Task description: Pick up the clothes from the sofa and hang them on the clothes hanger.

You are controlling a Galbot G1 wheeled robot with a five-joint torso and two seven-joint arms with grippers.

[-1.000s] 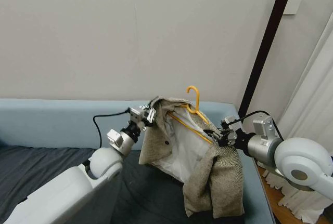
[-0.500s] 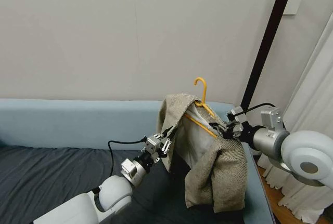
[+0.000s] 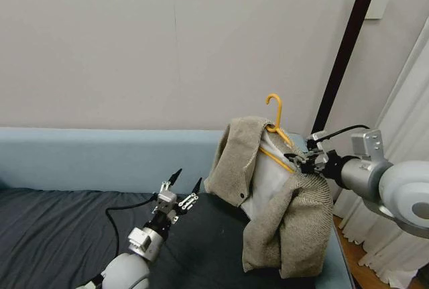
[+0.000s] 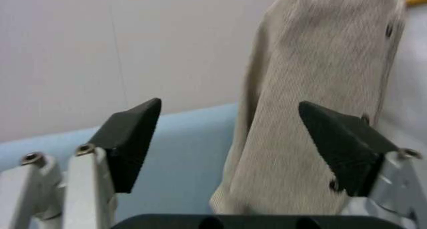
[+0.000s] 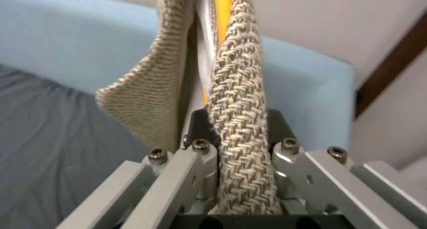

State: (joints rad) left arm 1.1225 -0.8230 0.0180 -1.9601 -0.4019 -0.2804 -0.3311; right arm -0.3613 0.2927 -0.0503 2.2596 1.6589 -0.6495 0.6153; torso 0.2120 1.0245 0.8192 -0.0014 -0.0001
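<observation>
A: Lighting?
B: Soft, even indoor light. Wall (image 3: 134, 34) behind the coat (image 3: 295, 228) uniformly bright, no glare.
A: Shadows?
B: Faint. Sofa (image 3: 67, 161) seat dim beneath the coat, inner folds darker.

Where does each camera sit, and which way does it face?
Head view: on the robot's head, facing forward and down at the sofa; both arms show, left gripper open, right gripper holding the coat on its hanger.
Left wrist view: on the left wrist, looking between its fingers at the coat.
Right wrist view: on the right wrist, looking past fingers shut on the coat.
Shared: all see coat and sofa.
</observation>
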